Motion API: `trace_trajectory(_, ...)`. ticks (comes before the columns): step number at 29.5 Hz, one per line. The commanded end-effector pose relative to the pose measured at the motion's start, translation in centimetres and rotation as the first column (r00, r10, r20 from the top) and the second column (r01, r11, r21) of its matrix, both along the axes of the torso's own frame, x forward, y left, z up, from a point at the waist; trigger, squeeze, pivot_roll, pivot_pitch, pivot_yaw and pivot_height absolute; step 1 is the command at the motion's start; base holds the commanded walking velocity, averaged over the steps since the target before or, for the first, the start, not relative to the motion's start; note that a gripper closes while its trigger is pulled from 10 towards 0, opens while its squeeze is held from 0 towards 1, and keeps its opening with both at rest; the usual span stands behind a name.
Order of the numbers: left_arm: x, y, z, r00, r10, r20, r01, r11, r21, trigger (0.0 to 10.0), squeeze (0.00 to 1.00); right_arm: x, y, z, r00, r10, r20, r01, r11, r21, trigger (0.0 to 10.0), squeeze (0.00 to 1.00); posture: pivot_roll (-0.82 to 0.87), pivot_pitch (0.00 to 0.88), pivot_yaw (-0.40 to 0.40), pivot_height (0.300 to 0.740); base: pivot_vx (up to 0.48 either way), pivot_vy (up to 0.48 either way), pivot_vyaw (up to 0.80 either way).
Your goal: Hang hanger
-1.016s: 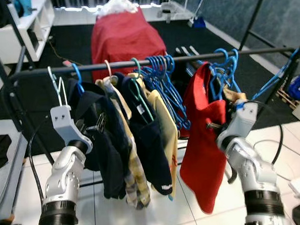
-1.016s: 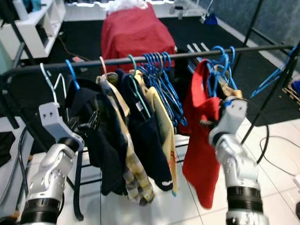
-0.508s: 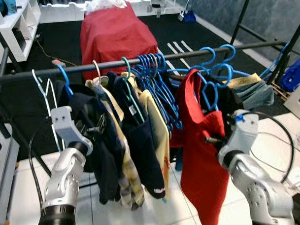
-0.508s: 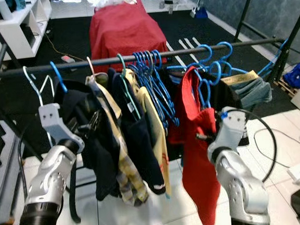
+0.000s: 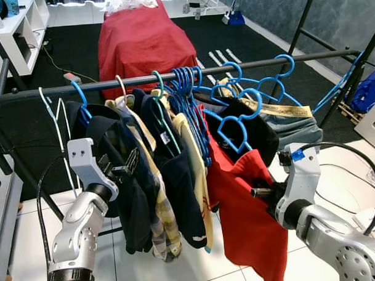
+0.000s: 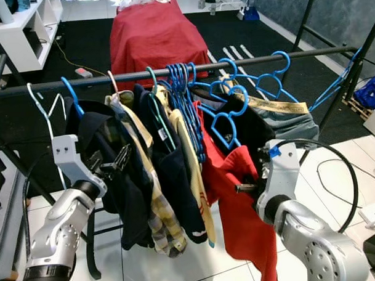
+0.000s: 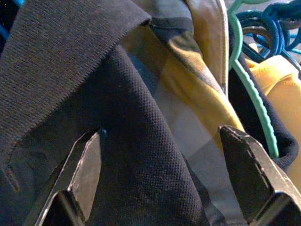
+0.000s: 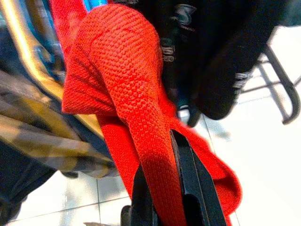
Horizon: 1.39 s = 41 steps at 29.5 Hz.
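While left jaws (image 7: 160, 174) gape, right jaws (image 8: 164, 188) pinch the red knit garment (image 5: 252, 231) sagging off its blue hanger (image 5: 236, 123)

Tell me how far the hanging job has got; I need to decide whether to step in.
Done: several garments hang on the rail, among them a dark shirt.
In hand: the right gripper is shut on the red garment, which sags below the rail; whether its blue hanger is hooked on cannot be told. The left gripper, fingers open, is against the dark shirt.
Left: seat that hanger on the rail and let go.
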State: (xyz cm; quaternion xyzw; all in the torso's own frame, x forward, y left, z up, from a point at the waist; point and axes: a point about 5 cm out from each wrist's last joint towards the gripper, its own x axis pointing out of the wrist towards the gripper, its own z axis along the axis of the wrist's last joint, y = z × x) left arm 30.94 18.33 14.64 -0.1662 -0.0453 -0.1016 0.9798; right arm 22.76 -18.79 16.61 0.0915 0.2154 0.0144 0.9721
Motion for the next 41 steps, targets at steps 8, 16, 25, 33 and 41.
trace_trajectory(8, -0.3, 0.1, -0.1, 1.000, -0.027, -0.011, 0.027, 1.000, 0.001, 10.0, 0.00, -0.8, -3.6, 1.5, 0.979, -0.184, 0.083, 0.190, 0.978, -0.080, 10.0, 0.00, -0.14, 0.121, -0.025, 0.740, 0.000, 0.000, 0.00)
trace_trajectory(16, -0.3, -0.1, -0.1, 0.999, -0.031, -0.014, 0.031, 1.000, 0.001, 10.0, 0.00, 1.4, -4.1, 3.5, 0.977, -0.134, 0.169, 0.146, 0.988, -0.059, 10.0, 0.00, -0.12, 0.108, -0.029, 0.740, 0.000, 0.000, 0.00)
trace_trajectory(25, -0.3, -0.2, 0.0, 0.999, -0.032, -0.012, 0.032, 0.999, 0.006, 10.0, 0.00, 2.9, -3.2, 3.5, 0.988, -0.051, 0.148, 0.059, 0.997, -0.050, 10.0, 0.00, -0.11, 0.104, -0.029, 0.740, 0.000, 0.000, 0.00)
trace_trajectory(33, -0.4, -0.3, 0.1, 0.999, -0.034, -0.011, 0.034, 0.999, 0.011, 10.0, 0.00, 5.3, -4.1, 3.7, 0.985, -0.060, 0.163, 0.070, 0.996, -0.056, 10.0, 0.00, -0.10, 0.105, -0.021, 0.740, 0.000, 0.000, 0.00)
trace_trajectory(41, -0.5, -0.4, 0.2, 0.999, -0.031, -0.011, 0.031, 0.999, 0.014, 10.0, 0.00, 9.4, -6.0, 5.1, 0.967, -0.088, 0.241, 0.104, 0.993, -0.055, 10.0, 0.00, -0.09, 0.113, -0.017, 0.740, 0.000, 0.000, 0.00)
